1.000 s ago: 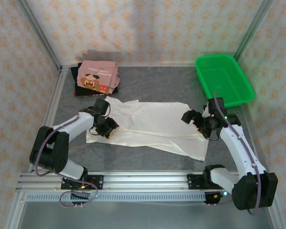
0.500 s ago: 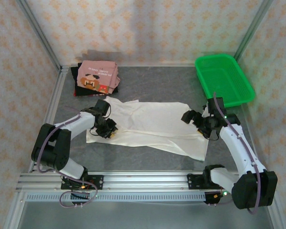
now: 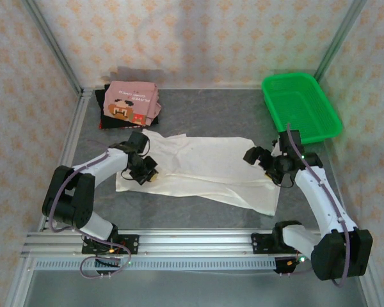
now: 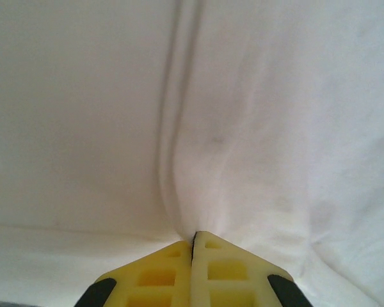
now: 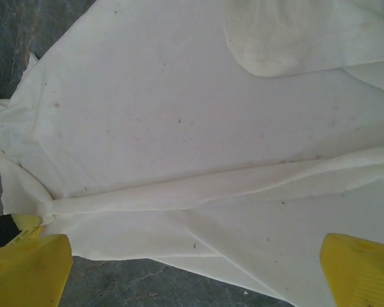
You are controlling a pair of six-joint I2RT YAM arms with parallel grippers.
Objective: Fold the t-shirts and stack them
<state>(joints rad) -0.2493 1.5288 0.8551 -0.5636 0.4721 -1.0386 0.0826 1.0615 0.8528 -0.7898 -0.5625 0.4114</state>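
Note:
An off-white t-shirt (image 3: pixel 205 167) lies spread and creased across the middle of the table. My left gripper (image 3: pixel 146 174) sits at its left part, shut on a pinched ridge of the cloth. In the left wrist view the yellow fingertips (image 4: pixel 211 256) meet, with the white cloth (image 4: pixel 256 115) puckering into them. My right gripper (image 3: pixel 266 164) hovers open over the shirt's right end. Its yellow fingers (image 5: pixel 25 268) stand wide apart above the shirt's hem (image 5: pixel 179 128). A folded pink t-shirt (image 3: pixel 131 102) with a pixel-art face tops a stack on black t-shirts (image 3: pixel 105 114) at the back left.
A green plastic basket (image 3: pixel 299 105) stands at the back right, just beyond the right arm. Patterned walls with metal frame posts enclose the grey table (image 3: pixel 211 109). A metal rail (image 3: pixel 179 246) runs along the near edge by the arm bases.
My left gripper has closed onto the off-white shirt, gathering a ridge of cloth. The right gripper has stayed open and almost still.

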